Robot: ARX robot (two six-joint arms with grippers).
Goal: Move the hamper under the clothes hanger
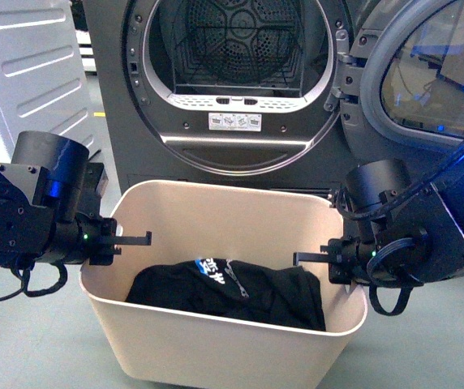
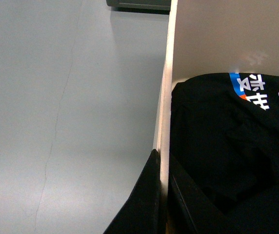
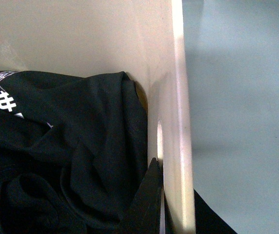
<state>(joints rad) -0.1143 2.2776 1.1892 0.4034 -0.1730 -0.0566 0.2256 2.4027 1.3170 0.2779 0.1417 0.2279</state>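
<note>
One white-lettered black garment [image 1: 232, 292] inside hamper [image 1: 216, 340].

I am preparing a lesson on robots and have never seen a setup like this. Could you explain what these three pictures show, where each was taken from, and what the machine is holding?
This is a robot with two arms, each ending in a gripper, a two-fingered clamp. The large picture comes from a camera on the robot's body, looking forward. It shows a beige hamper on the grey floor, in front of a dryer with its round door swung open. A black garment with printed lettering lies in the hamper.

The other two pictures come from cameras on the wrists. In each, the gripper's dark fingers straddle the hamper's thin wall, one inside and one outside. So the left gripper is shut on the left wall and the right gripper on the right wall. No clothes rack appears in any picture.
</note>
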